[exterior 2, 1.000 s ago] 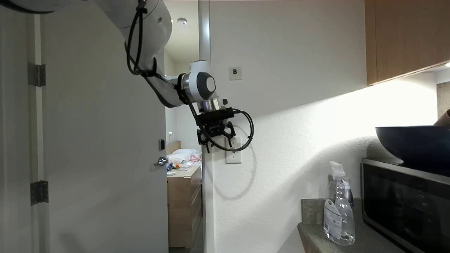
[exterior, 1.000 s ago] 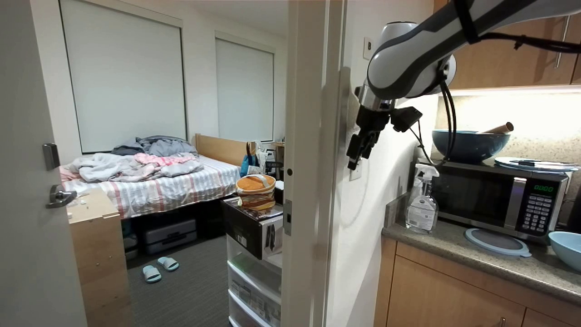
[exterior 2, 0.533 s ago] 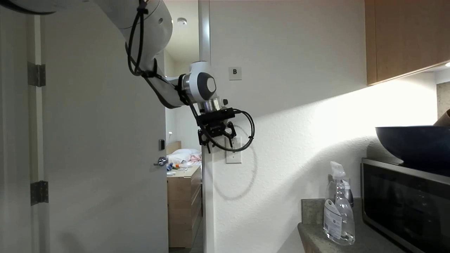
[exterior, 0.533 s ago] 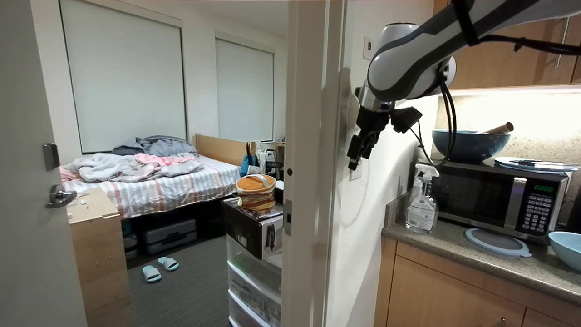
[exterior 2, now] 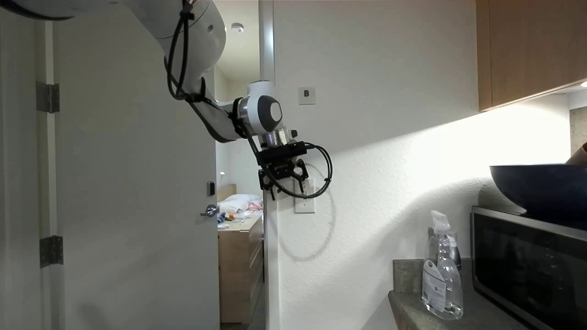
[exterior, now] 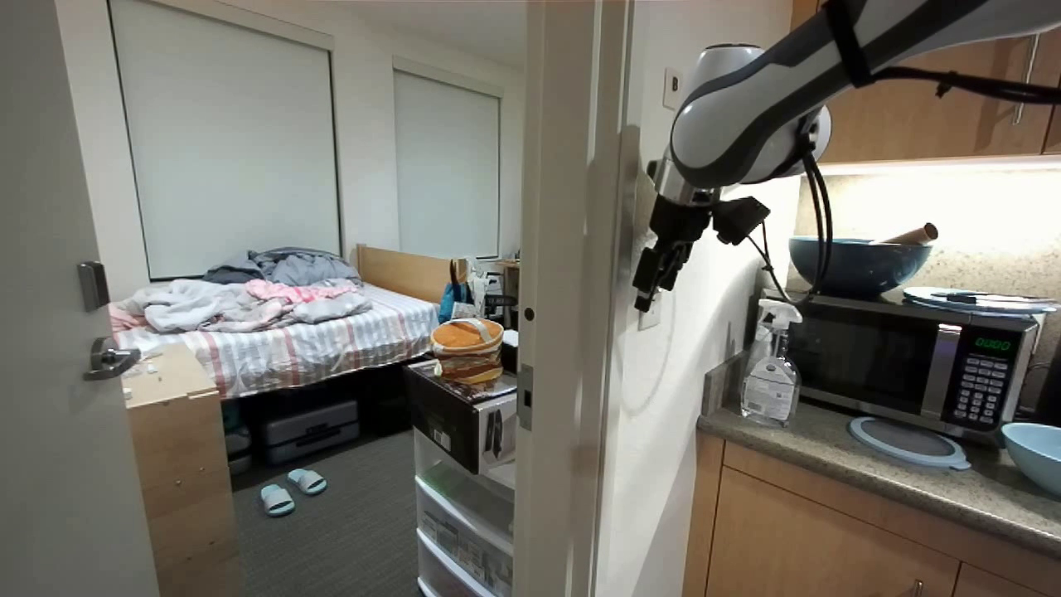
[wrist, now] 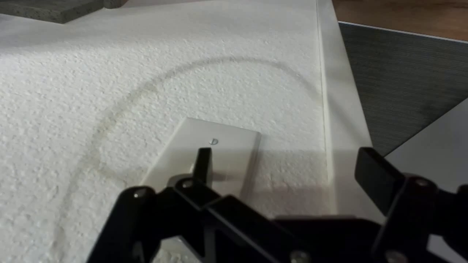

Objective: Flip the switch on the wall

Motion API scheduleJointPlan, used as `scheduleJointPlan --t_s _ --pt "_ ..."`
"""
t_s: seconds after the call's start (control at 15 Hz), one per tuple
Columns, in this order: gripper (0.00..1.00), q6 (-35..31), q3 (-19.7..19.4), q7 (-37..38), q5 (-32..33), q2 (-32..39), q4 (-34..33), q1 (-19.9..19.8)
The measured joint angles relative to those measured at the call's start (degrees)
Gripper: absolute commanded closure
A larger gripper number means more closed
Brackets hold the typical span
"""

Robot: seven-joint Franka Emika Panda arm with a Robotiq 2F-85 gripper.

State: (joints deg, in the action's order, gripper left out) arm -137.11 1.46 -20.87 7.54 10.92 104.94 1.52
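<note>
Nearest in the wrist view, the gripper (wrist: pixel 285 160) is angled downward, jaws spread wide, nothing grasped. One finger (wrist: pixel 202 164) is poised before the white switch plate (wrist: pixel 225 151) on the wall (wrist: pixel 204 91) beside the door frame (wrist: pixel 338 84), presumably for a push to be given with the tip; whether it is touched cannot be told. Higher up, a sign (exterior 2: pixel 306 96) is marked "B". Farther off, the label (exterior 2: pixel 434 288) of the spray bottle (exterior 2: pixel 445 269) cannot be read; green zeros (exterior: pixel 992 344) seem displayed on the microwave (exterior: pixel 862 356).
</note>
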Motion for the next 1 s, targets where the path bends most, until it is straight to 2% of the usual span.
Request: scheduleJointPlan --t_s 0.4,0.8,1.0 --pt "0.00 -5.9 -0.6 4.8 7.2 0.0 0.0 0.1" --pt "0.00 -5.7 -0.7 5.1 7.2 0.0 0.0 0.1" --pt "0.00 -3.6 -0.3 5.1 5.9 0.1 0.0 0.1"
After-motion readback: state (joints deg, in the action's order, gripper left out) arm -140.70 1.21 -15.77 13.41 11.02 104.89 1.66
